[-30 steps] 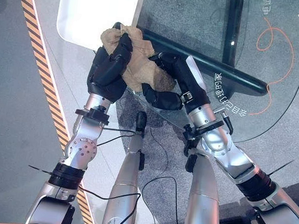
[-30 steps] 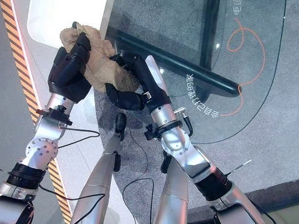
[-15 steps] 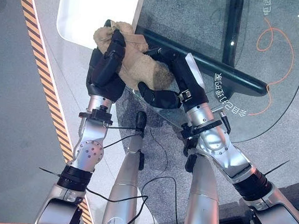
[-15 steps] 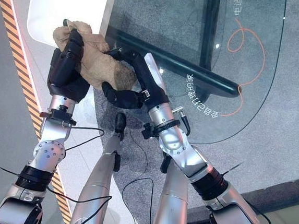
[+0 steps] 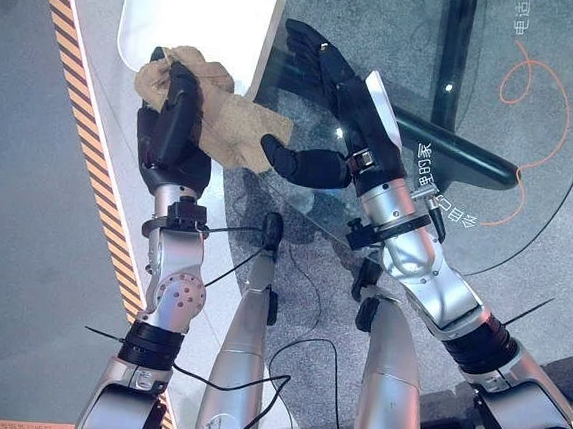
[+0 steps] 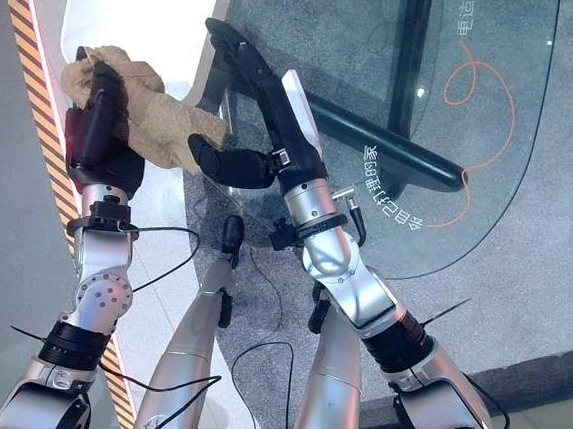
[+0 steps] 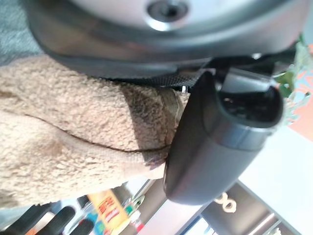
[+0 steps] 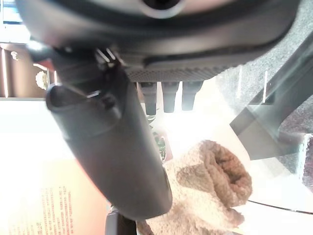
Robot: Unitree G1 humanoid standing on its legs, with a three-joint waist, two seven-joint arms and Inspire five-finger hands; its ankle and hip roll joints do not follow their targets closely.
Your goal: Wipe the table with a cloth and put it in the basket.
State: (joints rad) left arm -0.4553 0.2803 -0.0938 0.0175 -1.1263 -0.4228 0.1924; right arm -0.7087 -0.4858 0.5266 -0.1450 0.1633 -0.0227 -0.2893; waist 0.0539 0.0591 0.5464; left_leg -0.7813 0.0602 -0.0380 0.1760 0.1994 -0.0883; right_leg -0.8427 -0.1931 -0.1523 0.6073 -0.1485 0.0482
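At the glass table's edge, a crumpled tan fleecy cloth in the left hand's curled grip, right hand spread beside.

Hidden or cut off, as we see it: the cloth, partly covered by the left hand curled round it; the glass table, running off at the top edge; the white panel, cropped at the top.

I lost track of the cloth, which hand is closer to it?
Left. The left hand grips the cloth; the right hand is open just beside it, apart.
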